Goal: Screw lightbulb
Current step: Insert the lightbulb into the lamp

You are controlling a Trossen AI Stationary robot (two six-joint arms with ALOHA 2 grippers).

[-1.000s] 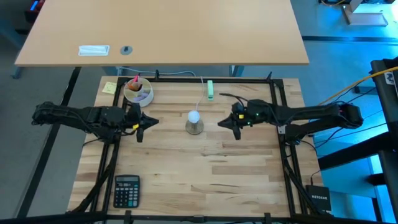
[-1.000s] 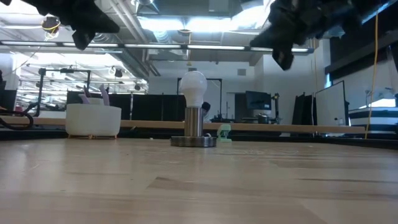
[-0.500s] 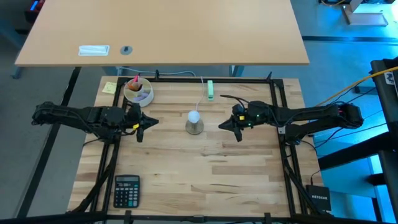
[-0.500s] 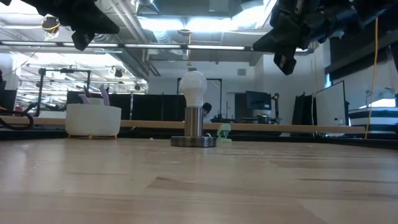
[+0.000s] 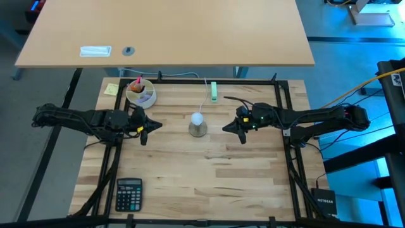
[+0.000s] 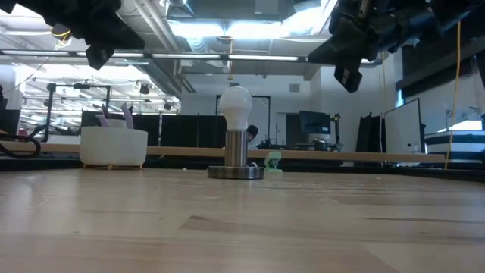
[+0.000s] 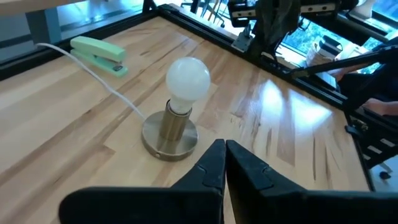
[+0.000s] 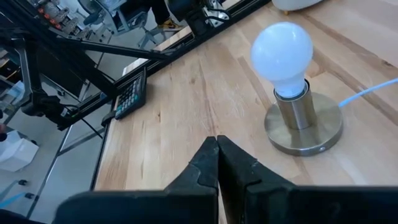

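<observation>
The white lightbulb stands upright with its screw base in the round grey metal socket at the table's middle; it shows also in the low view, the left wrist view and the right wrist view. A thin white cord runs from the socket past a pale green stapler to the far edge. My left gripper hangs shut, above the table, left of the bulb. My right gripper hangs shut to the bulb's right. Both are apart from the bulb.
A white bowl with small items and a yellow note sit at the far left. A calculator lies near the front left corner. A black frame borders the table. Bare wood lies in front of the socket.
</observation>
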